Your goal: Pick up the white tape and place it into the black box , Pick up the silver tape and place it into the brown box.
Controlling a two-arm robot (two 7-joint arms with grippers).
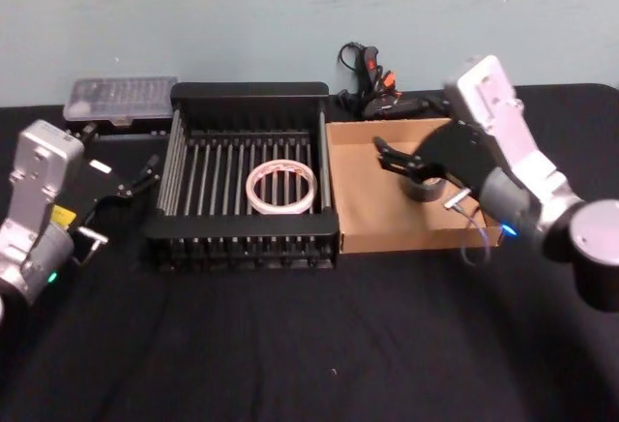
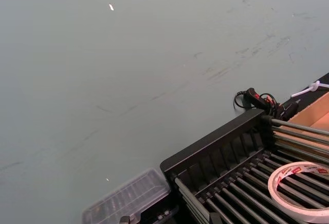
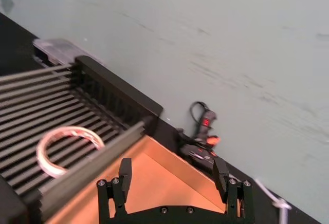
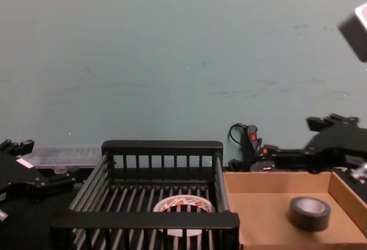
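Observation:
The white tape (image 1: 281,188) lies flat on the barred floor of the black box (image 1: 250,93), near its right side, and its red-and-white core shows in the left wrist view (image 2: 303,190). In the brown box (image 1: 368,219) the silver tape (image 4: 309,213) lies flat on the floor. My right gripper (image 1: 388,156) hovers open over the brown box, just above and left of the silver roll, with nothing between its fingers (image 3: 125,170). My left gripper (image 1: 135,178) stands open beside the black box's left wall, holding nothing.
A clear plastic case (image 1: 121,98) lies behind the black box at the back left. A black glue gun with a cord (image 1: 372,83) sits behind the brown box. A black cloth covers the table, and a pale wall rises close behind.

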